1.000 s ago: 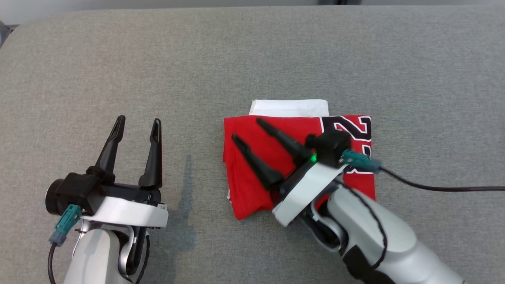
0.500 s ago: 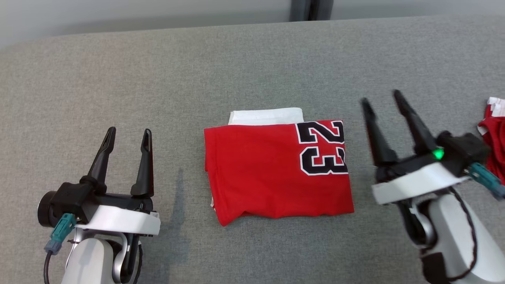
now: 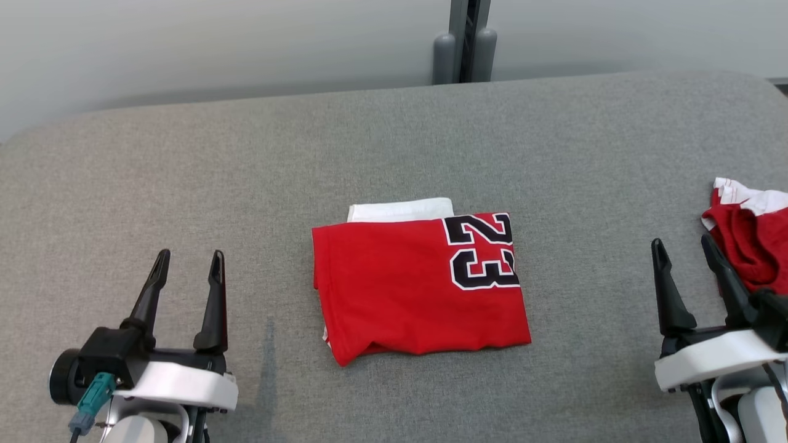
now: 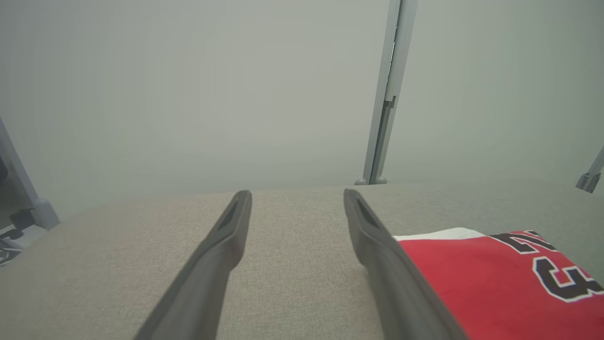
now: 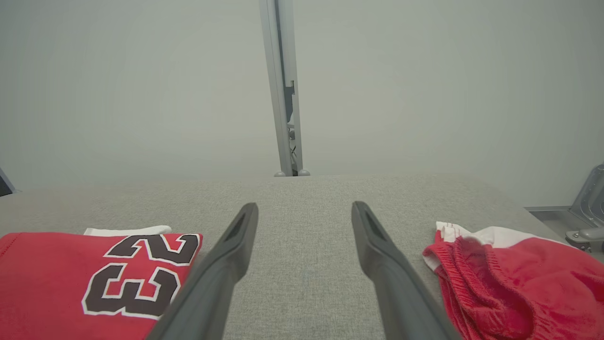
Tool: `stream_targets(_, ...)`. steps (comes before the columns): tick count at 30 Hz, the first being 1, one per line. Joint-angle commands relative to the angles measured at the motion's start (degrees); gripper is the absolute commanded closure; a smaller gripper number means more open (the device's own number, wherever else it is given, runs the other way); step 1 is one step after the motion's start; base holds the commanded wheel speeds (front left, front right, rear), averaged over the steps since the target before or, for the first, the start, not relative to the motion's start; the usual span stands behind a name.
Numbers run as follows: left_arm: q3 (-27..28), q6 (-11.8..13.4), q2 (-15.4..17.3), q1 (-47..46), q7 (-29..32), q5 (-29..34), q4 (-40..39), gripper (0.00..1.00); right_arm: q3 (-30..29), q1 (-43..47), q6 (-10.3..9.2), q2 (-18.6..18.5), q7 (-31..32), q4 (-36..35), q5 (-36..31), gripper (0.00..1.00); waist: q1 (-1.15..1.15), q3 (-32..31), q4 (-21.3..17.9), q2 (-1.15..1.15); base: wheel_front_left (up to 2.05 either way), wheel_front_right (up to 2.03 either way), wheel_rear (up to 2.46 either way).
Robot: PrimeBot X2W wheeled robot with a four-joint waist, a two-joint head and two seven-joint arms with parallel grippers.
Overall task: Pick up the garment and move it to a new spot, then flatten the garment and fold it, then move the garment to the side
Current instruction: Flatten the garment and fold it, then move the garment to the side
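Folded red garment (image 3: pixel 418 295) lies centre of table (image 3: pixel 394 141). At 8 o'clock left gripper (image 3: pixel 189 253), at 4 o'clock right gripper (image 3: pixel 682 241), both spread wide, empty. Crumpled red cloth (image 3: pixel 748 246) at 3 o'clock.

The left gripper (image 3: pixel 191 253) hovers low on the left, fingers spread apart and pointing forward, empty. The right gripper (image 3: pixel 682 241) mirrors it on the right, equally spread and empty. Its wrist is cropped and seems tilted slightly leftward.
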Motion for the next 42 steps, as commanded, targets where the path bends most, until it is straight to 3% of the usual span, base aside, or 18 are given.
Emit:
stream_targets(1, 0.3, 0.4, 0.5, 1.1, 0.3, -0.3, -0.3, 0.0, -0.3, 1.3, -0.02, 0.1, 0.4, -0.7, -0.3, 0.0, 0.0, -1.4, 0.0, 0.0, 0.0, 0.0, 0.0)
stream_targets(14, 0.1, 1.6, 1.0, 5.3, 1.9, -0.9, -2.1, 0.0, -1.7, 7.4, -0.02, 1.3, 3.7, -5.5, -1.4, 0.0, 0.0, -4.9, 0.5, 0.0, 0.0, 0.0, 0.0)
stream_targets(28, -1.1, 2.1, 1.1, 4.1, 3.2, -1.0, -4.2, 0.0, -2.8, 6.6, -0.02, 1.3, 5.6, -6.2, -0.9, 0.0, 0.0, -3.6, 2.2, 0.0, 0.0, 0.0, 0.0)
stream_targets(32, -2.2, 1.7, 0.7, 2.7, 2.9, -1.0, -4.4, 0.0, -0.4, 3.9, -0.02, 0.6, 6.8, -3.0, 0.0, 0.0, 0.0, -1.8, 4.5, 0.0, 0.0, 0.0, 0.0)
stream_targets(42, -5.0, 1.3, -0.7, -1.5, 0.8, -2.5, -1.1, 0.0, 12.6, -7.4, -0.02, -1.3, 8.9, 12.5, 5.3, 0.0, 0.0, 3.6, 11.0, 0.0, 0.0, 0.0, 0.0)
